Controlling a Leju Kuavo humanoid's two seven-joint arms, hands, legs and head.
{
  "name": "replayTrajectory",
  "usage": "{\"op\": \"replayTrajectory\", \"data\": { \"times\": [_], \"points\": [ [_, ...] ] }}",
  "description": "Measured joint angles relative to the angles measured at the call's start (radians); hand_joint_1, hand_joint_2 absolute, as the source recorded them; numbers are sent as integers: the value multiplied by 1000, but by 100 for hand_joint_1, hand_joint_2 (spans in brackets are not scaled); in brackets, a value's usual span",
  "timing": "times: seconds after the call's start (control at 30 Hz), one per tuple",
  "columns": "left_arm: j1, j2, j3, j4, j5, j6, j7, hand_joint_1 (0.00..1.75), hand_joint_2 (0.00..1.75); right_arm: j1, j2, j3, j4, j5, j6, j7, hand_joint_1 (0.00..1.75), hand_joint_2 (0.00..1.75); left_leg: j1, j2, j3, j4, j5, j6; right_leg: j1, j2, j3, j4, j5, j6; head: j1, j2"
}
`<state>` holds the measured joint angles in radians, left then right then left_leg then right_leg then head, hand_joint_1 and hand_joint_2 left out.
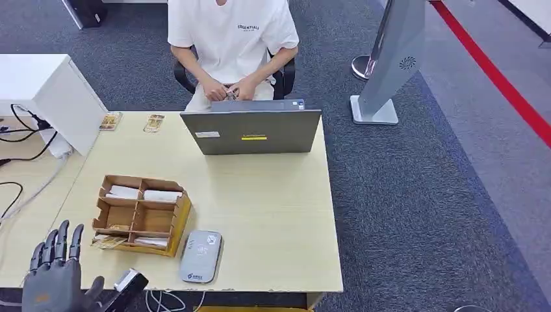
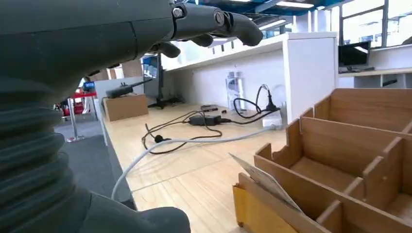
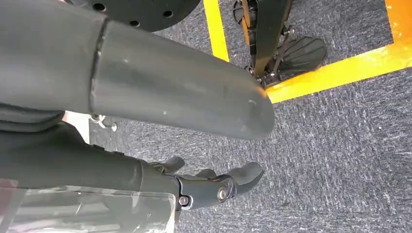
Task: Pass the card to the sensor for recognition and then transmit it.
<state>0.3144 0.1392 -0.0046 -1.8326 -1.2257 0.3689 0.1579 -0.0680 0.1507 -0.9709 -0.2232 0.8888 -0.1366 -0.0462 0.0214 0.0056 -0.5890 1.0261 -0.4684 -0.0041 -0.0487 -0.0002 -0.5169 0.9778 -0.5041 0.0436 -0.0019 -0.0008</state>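
While a card (image 1: pixel 108 242) leans half out of the wooden organizer's (image 1: pixel 140 215) near-left slot, corner toward the table edge, the left hand (image 1: pixel 55 270) hovers beside it, fingers spread, holding nothing. Just right lies the grey sensor (image 1: pixel 201 256). Hanging floorward, the right hand (image 3: pixel 209 184) stays open, empty.
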Motion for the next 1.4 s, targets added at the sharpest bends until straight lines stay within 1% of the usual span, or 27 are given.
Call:
{"op": "replayTrajectory", "data": {
  "times": [0.27, 0.57, 0.9, 1.4],
  "points": [
    [0, -17, 18, 0, -10, 7, -2, 0, 175, -1, 0, 0, 0, 2, 0, 0, 0, 0, 0, 0, 0, 0, 0, 0, 0, 0, 0, 0, 0, 0, 0, 0],
    [-26, -43, 65, 32, -29, 14, -34, 0, 175, -2, 0, 0, 0, 22, 3, 0, 0, 0, 0, 0, 0, 0, 0, 0, 0, 0, -1, 0, 0, 0, 0, 0],
    [-74, -69, 66, 95, -46, 21, -46, 0, 175, -3, 0, 0, 0, 32, 5, 0, 0, 0, 0, 0, 0, 0, 0, 0, 0, 0, 0, 0, 0, 0, 0, 0],
    [-111, -85, 65, 150, -68, 17, -54, 0, 175, -6, 1, 0, 0, 45, 8, 0, 0, 0, 0, 0, 0, 0, 0, 0, 0, 0, -2, 0, 0, 0, 0, 0]
  ]
}}
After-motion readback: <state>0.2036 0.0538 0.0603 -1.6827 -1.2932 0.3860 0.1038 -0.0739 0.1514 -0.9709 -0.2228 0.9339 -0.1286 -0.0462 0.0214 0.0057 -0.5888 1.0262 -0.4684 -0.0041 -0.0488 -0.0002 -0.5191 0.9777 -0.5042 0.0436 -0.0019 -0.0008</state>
